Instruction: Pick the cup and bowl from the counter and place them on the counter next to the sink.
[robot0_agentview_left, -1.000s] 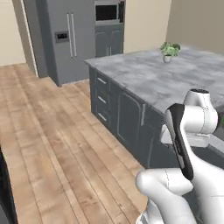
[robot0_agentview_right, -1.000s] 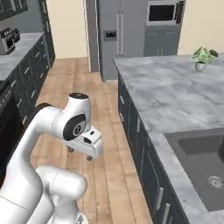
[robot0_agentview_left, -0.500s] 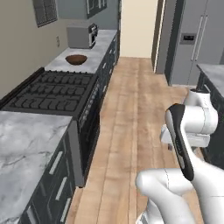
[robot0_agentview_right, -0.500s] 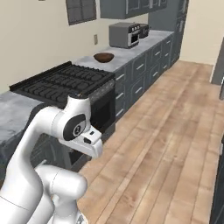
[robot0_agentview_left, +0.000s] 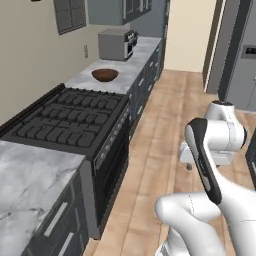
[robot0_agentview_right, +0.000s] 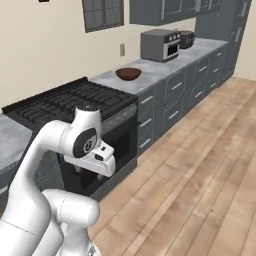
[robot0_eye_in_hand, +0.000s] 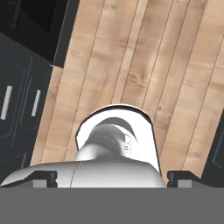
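The dark brown wooden bowl (robot0_agentview_left: 105, 75) (robot0_agentview_right: 128, 73) rests on the marble counter (robot0_agentview_left: 131, 64) (robot0_agentview_right: 156, 66) past the far end of the black stove. The cup and the sink are out of view. My gripper (robot0_agentview_left: 189, 163) (robot0_agentview_right: 89, 169) hangs folded close to the arm, low over the wooden floor and far from the bowl. In the hand view its fingertips (robot0_eye_in_hand: 41, 178) stand wide apart with nothing between them, so the gripper (robot0_eye_in_hand: 113, 179) is open and points down at the floorboards.
A black gas stove (robot0_agentview_left: 65, 117) (robot0_agentview_right: 70, 102) lies between me and the bowl. A grey toaster oven (robot0_agentview_left: 116, 44) (robot0_agentview_right: 159, 44) stands behind the bowl. A steel fridge (robot0_agentview_left: 241, 55) is at the far right. Open wooden floor (robot0_agentview_right: 200, 165) runs along the dark cabinets.
The whole picture has swung from the island with the plant and sink to the stove wall, so the camera moved. The arm has kept its folded pose.
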